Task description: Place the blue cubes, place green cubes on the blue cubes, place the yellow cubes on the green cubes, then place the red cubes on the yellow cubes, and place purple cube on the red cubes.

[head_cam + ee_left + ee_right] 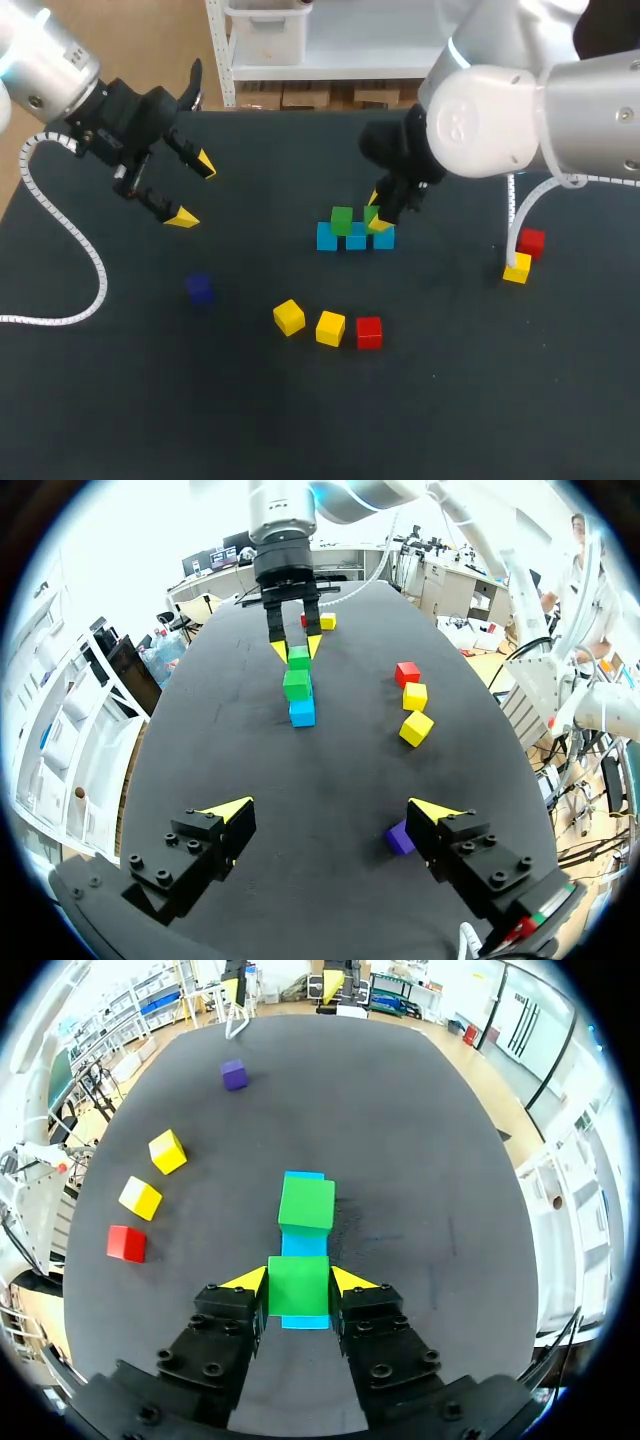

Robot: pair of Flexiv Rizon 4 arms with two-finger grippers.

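Three blue cubes [356,241] stand in a row mid-table. One green cube [342,220] rests on top of the row. My right gripper [377,211] is shut on a second green cube [298,1285], held right over the gap between the row's middle and right blue cubes. In the right wrist view the other green cube [306,1204] lies just ahead of the fingers. My left gripper [193,190] hangs open and empty over the table's left side. The purple cube [199,288] lies below it, by one fingertip in the left wrist view [400,837].
Two yellow cubes [289,317] [330,327] and a red cube [369,332] lie in a line in front of the blue row. Another red cube [531,241] and a yellow cube [517,267] sit at the right, under my right arm's white cable.
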